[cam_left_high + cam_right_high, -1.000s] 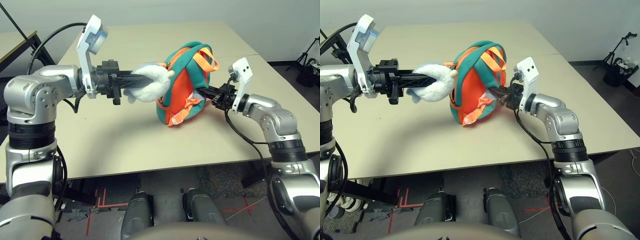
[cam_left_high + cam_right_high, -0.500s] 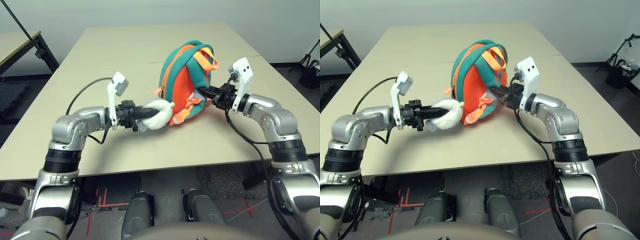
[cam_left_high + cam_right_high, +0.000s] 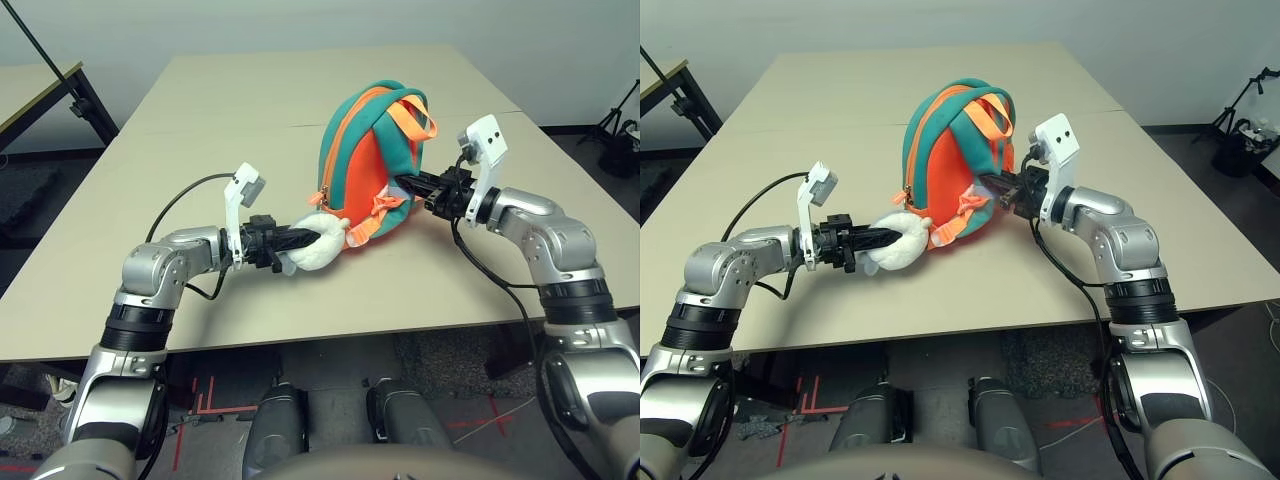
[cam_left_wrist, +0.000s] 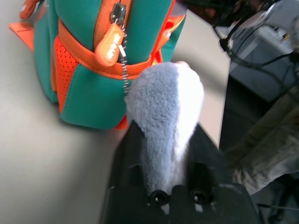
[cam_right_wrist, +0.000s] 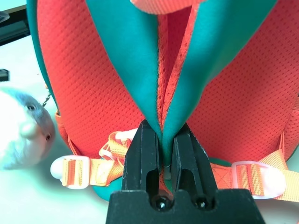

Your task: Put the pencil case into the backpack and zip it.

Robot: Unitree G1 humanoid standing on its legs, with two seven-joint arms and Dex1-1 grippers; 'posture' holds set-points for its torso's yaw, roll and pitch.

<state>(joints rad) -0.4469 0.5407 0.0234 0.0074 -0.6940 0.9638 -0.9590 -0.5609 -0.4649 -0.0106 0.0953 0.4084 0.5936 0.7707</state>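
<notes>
The small orange backpack with teal trim and orange straps (image 3: 368, 160) stands upright on the beige table (image 3: 200, 130), zipped along its side. My right gripper (image 5: 161, 154) is pinched together on a teal padded strap at its back. My left gripper (image 4: 161, 154) lies low beside the backpack, fingers (image 4: 124, 154) slightly apart, with the grey-white plush animal (image 4: 166, 112) between them. I cannot tell where the pencil case is.

Orange-and-teal backpack (image 3: 365, 165) stands upright on the table, zipped shut.
</notes>
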